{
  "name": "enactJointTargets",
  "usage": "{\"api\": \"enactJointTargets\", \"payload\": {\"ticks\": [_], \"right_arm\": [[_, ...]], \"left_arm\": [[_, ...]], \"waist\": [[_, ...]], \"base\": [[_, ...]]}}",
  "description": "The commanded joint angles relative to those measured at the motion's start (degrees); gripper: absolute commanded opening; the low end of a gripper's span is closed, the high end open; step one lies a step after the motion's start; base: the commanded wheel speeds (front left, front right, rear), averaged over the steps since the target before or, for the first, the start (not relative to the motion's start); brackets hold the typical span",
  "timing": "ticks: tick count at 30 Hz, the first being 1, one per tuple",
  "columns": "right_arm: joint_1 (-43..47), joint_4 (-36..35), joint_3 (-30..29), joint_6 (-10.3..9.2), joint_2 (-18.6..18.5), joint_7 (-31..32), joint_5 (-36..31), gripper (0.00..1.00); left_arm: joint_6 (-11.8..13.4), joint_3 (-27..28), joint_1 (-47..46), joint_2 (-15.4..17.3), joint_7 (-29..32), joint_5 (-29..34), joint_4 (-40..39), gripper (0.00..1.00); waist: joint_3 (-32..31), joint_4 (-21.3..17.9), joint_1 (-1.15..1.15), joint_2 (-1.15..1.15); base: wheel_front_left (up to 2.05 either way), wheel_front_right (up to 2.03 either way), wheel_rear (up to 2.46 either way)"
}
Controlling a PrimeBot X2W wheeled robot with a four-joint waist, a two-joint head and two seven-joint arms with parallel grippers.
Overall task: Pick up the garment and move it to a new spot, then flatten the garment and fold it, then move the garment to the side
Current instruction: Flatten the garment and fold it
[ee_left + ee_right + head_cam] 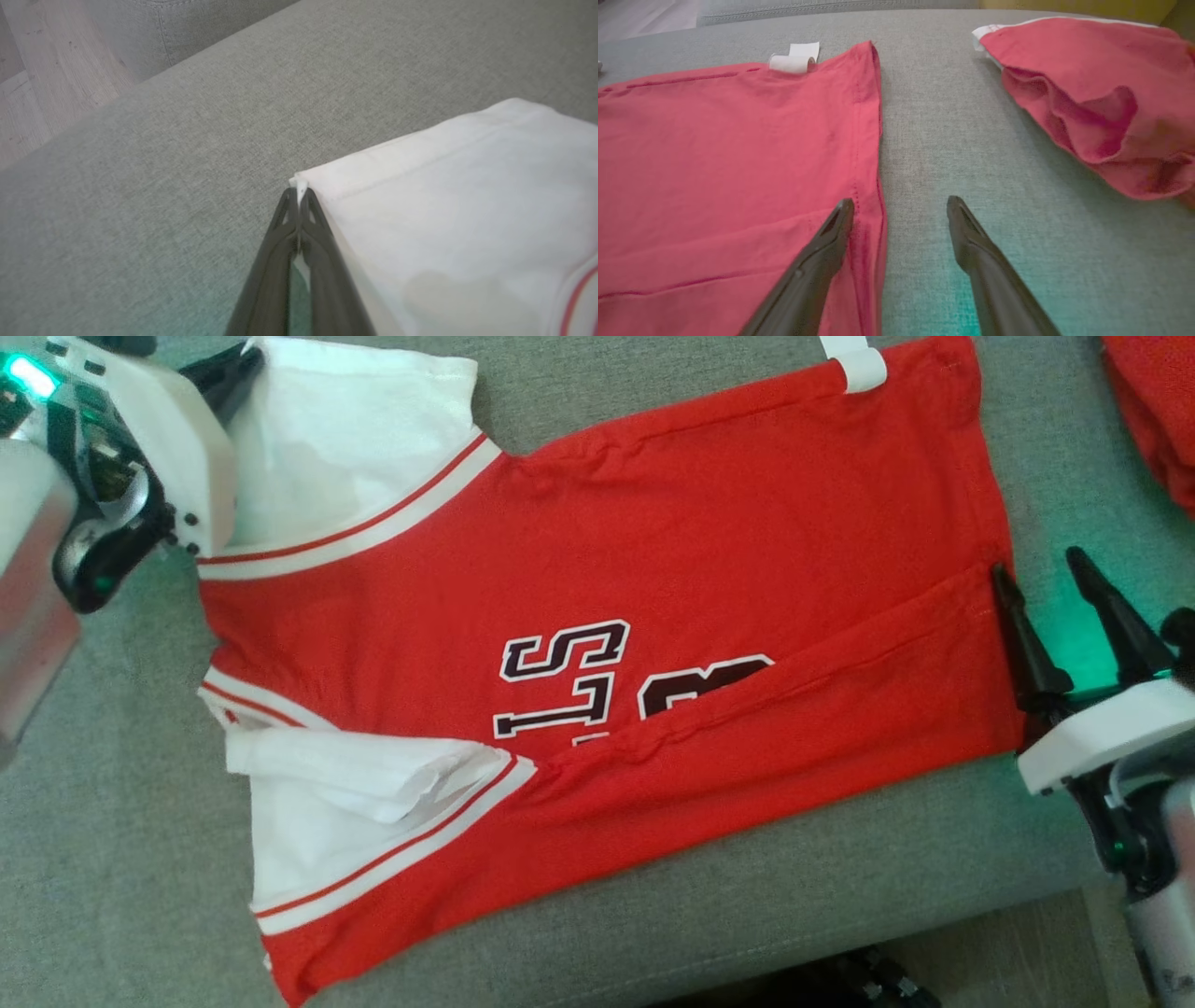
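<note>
Your garment, a red jersey with white sleeves, lies spread flat on the grey cushion, collar end to the left and hem to the right. The pick-up, move and flattening look done. Its near long side is already turned in over the lettering, while the far side lies unfolded. That far fold, any cross fold and the shift to the side are left.

Your left gripper is pressed together, pinching the corner of the far white sleeve. Your right gripper is spread wide and holds nothing, straddling the hem near the near right corner. One finger is over the red cloth, perhaps touching it, and the other is over bare cushion. A second red garment sits well apart on the far right.
</note>
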Motion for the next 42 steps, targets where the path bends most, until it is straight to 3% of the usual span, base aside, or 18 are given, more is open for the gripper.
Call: {"api": "enactJointTargets", "payload": {"ticks": [1,9,22,25,29,30,35,42], "right_arm": [[-0.7,-1.7,0.1,0.37,-0.7,-0.7,0.2,1.0],[-10.8,-0.4,3.9,0.37,-1.9,2.8,3.0,1.0],[-25.2,15.3,8.8,0.37,-2.9,8.4,5.7,1.0],[-26.9,18.0,10.2,0.37,-3.0,8.4,6.9,0.79],[-28.6,20.0,12.0,0.37,-3.6,7.1,7.5,0.07],[-28.9,20.3,12.4,0.37,-3.8,6.8,7.7,0.0],[-30.9,21.1,13.0,0.37,-4.4,4.3,8.3,0.0],[-34.9,21.5,10.6,0.37,-5.0,0.7,9.9,0.0]], "left_arm": [[0.1,1.2,-3.0,3.2,-0.4,-0.5,-0.9,0.0],[0.1,-2.9,-5.9,4.2,-3.9,-3.0,-2.1,0.0],[0.1,-9.0,-10.5,2.7,-7.8,-5.3,-3.7,0.0],[0.1,-9.9,-11.3,2.4,-8.4,-5.8,-3.9,0.0],[0.1,-10.8,-11.7,2.0,-9.2,-6.4,-3.8,0.0],[0.1,-11.0,-11.8,2.0,-9.3,-6.5,-3.8,0.0],[0.1,-11.6,-13.1,2.3,-12.3,-5.1,-4.0,0.0],[0.1,-11.2,-18.0,1.6,-22.7,-1.7,-1.0,0.0]], "waist": [[0.0,-0.1,0.0,0.0],[-1.1,0.9,0.0,0.0],[-1.1,4.7,0.0,0.0],[-1.1,5.3,0.0,0.0],[-1.1,5.7,0.0,0.0],[-1.1,5.7,0.0,0.0],[-1.2,5.8,0.0,0.0],[-1.8,6.4,0.0,0.0]], "base": [[0.0,0.0,0.0],[0.0,0.0,0.0],[0.0,0.0,0.0],[0.0,0.0,0.0],[0.0,0.0,0.0],[0.0,0.0,0.0],[0.0,0.0,0.0],[0.0,0.0,0.0]]}}
